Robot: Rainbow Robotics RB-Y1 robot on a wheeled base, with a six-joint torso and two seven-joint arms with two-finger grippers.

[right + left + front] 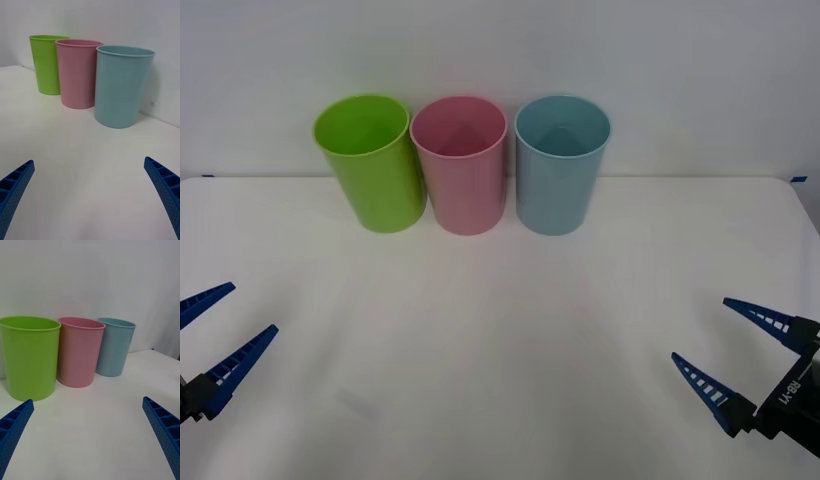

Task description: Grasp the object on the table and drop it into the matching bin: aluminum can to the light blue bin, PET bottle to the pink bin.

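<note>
The light blue bin (562, 165) stands at the back of the white table (500, 340), rightmost in a row of three, with the pink bin (460, 165) touching its left side. Both look empty from above. The object, the aluminum can and the PET bottle are out of view. My left gripper (253, 308) hovers open well up at the table's front left, holding nothing. My right gripper (700, 329) hovers open at the front right, also holding nothing. The right wrist view has the light blue bin (122, 88) nearest, and the left wrist view has the pink bin (78, 352) in the middle.
A lime green bin (372, 165) stands left of the pink one, nearest in the left wrist view (28, 358). A white wall rises right behind the bins. Wide bare tabletop lies between the grippers and the bins.
</note>
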